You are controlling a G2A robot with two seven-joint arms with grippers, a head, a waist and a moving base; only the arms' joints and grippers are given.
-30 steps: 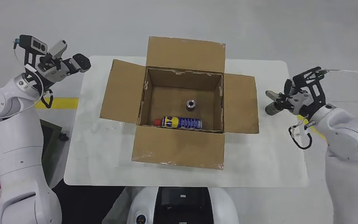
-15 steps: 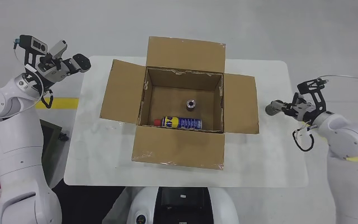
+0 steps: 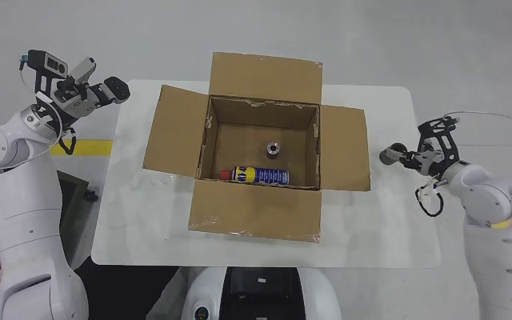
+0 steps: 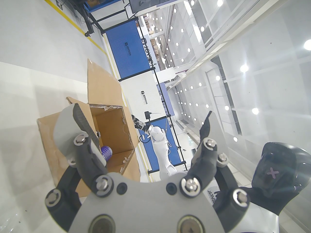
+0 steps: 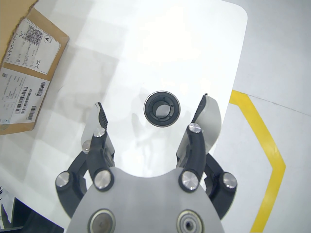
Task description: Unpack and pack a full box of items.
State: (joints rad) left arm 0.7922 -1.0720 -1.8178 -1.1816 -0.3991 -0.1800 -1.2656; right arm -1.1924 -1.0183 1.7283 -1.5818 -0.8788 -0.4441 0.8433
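While the black round bearing ring lies on the white table ahead of the right gripper, its fingers spread, the open brown cardboard box beside it holds a blue-and-yellow spray can and a small metal ring. Off the table's far corner hangs the left gripper — also spread, empty. Since a second ago the right gripper has dropped toward the table and opened wider.

overhead looking down, wrist views close, all three share box

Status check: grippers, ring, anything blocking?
Left gripper open, empty. Right gripper open over ring. Ring flat on table beside box. Can and fitting in box; nothing blocking.
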